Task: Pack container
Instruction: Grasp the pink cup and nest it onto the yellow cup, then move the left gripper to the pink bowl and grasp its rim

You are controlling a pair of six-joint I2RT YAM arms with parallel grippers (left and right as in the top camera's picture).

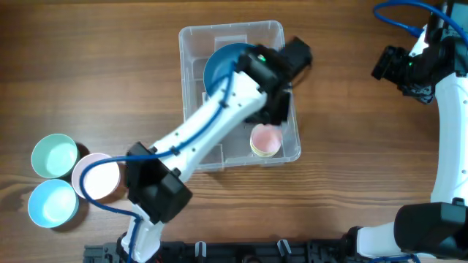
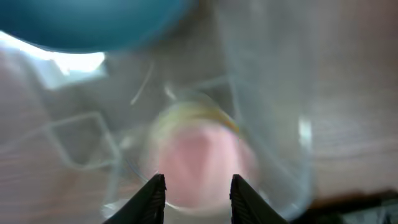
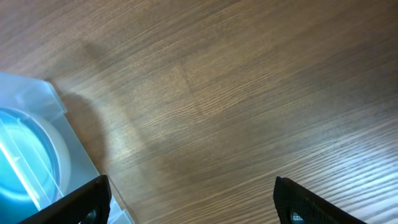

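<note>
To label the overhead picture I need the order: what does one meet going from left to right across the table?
Pink bowl → container, holding dark blue bowl, then small pink cup → right arm. The mint bowl and light blue bowl, far left, share one place, so omitted.

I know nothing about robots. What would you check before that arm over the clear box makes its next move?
1. Left gripper open and empty: ok.
2. Small pink bowl inside the large clear plastic bin: ok.
3. Dark blue bowl inside the bin too: ok.
4. Left fingers clear of the pink bowl's rim: cannot tell, the wrist view is blurred.
5. Everything packed: not ok. The mint bowl, pale pink bowl and light blue bowl sit on the wooden table, outside the bin.
6. Right gripper open, away from the bin: ok.
</note>
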